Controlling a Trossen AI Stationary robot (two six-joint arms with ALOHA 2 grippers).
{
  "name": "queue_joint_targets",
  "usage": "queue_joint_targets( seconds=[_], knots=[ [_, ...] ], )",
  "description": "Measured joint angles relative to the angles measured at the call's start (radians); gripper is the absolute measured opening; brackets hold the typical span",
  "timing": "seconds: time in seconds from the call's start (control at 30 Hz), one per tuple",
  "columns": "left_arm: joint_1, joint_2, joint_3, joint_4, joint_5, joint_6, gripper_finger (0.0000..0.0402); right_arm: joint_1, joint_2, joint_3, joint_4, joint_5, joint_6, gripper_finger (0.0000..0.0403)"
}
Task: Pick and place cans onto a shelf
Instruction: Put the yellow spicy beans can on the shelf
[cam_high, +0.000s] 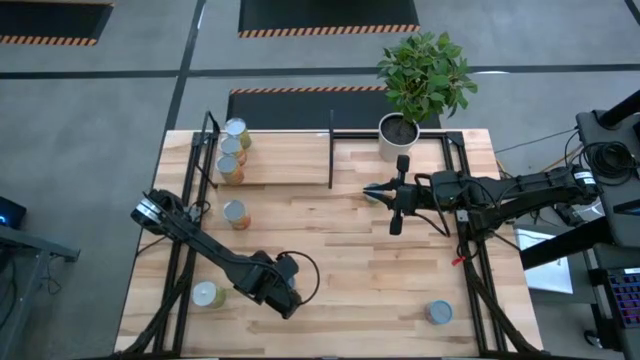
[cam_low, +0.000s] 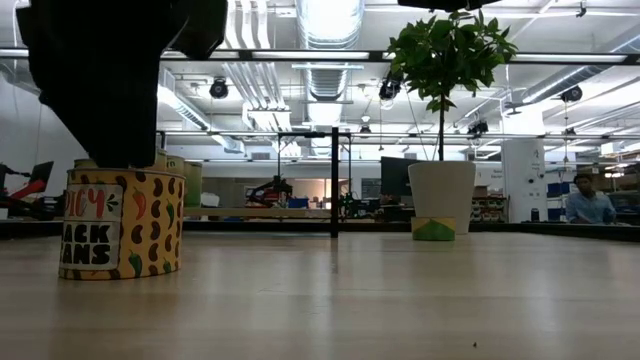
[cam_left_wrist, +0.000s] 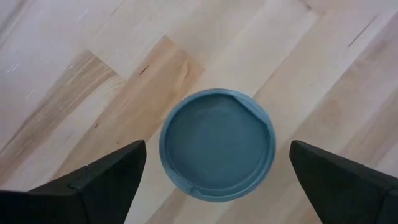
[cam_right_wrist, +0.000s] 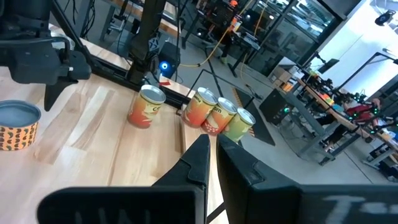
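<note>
While L gripper (cam_left_wrist: 214, 180) gapes, round metal can (cam_left_wrist: 217, 144) below.

Can (cam_left_wrist: 217, 144): matt blue-grey top, probably metal. Table (cam_left_wrist: 93, 74): smooth pale wood. Fingers (cam_left_wrist: 106, 177): matt black.

The yellow can (cam_low: 122, 222) at nine o'clock in the low view reads "ACK" above "ANS" (first letters cut off).
</note>
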Motion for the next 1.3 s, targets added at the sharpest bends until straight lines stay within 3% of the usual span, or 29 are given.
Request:
queue_joint_targets(
  seconds=[0.4,0.8,1.07,1.3],
  knots=[
    [0.0,-0.001,-0.103,0.162,-0.001,-0.022,0.0366,0.0,0.0,0.0,0.0,0.0,-0.004,0.0018],
    [-0.002,-0.004,-0.101,0.18,0.002,-0.038,0.0298,0.0,0.0,0.0,0.0,0.0,-0.007,0.0018],
    [0.024,-0.011,0.035,-0.016,0.01,0.045,0.0294,0.0,0.0,0.0,0.0,0.0,-0.006,0.0018],
    [0.121,-0.014,0.221,-0.166,0.005,0.263,0.0295,0.0,0.0,0.0,0.0,0.0,-0.006,0.0018]
  ],
)
